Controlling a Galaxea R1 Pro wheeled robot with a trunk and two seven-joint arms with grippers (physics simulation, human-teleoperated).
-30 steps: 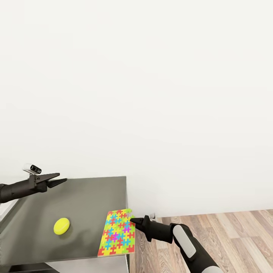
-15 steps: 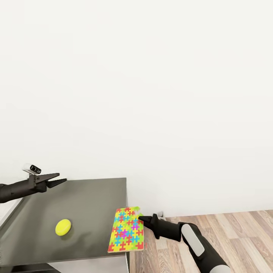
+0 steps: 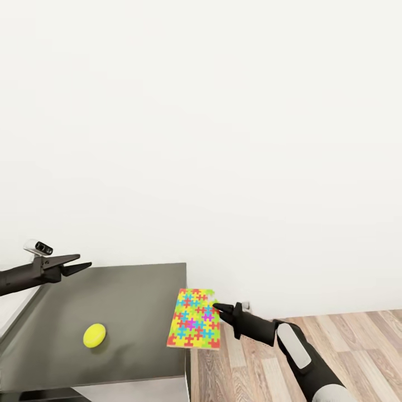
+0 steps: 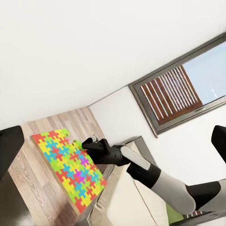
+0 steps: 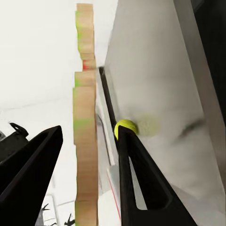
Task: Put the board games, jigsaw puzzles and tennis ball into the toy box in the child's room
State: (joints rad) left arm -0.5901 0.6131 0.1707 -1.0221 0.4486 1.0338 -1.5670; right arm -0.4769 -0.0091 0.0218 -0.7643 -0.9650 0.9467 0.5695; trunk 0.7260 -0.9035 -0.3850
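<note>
At table (image 3: 139, 290) edge, right hand (image 3: 218, 307), unlettered jigsaw puzzle (image 3: 195, 325)

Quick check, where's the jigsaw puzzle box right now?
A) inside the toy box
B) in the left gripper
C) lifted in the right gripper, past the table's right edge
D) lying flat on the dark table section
C: the jigsaw puzzle box stands tilted off the dark table section, hanging past its right edge, with the right gripper at its side; the tennis ball rests on the table.
</note>
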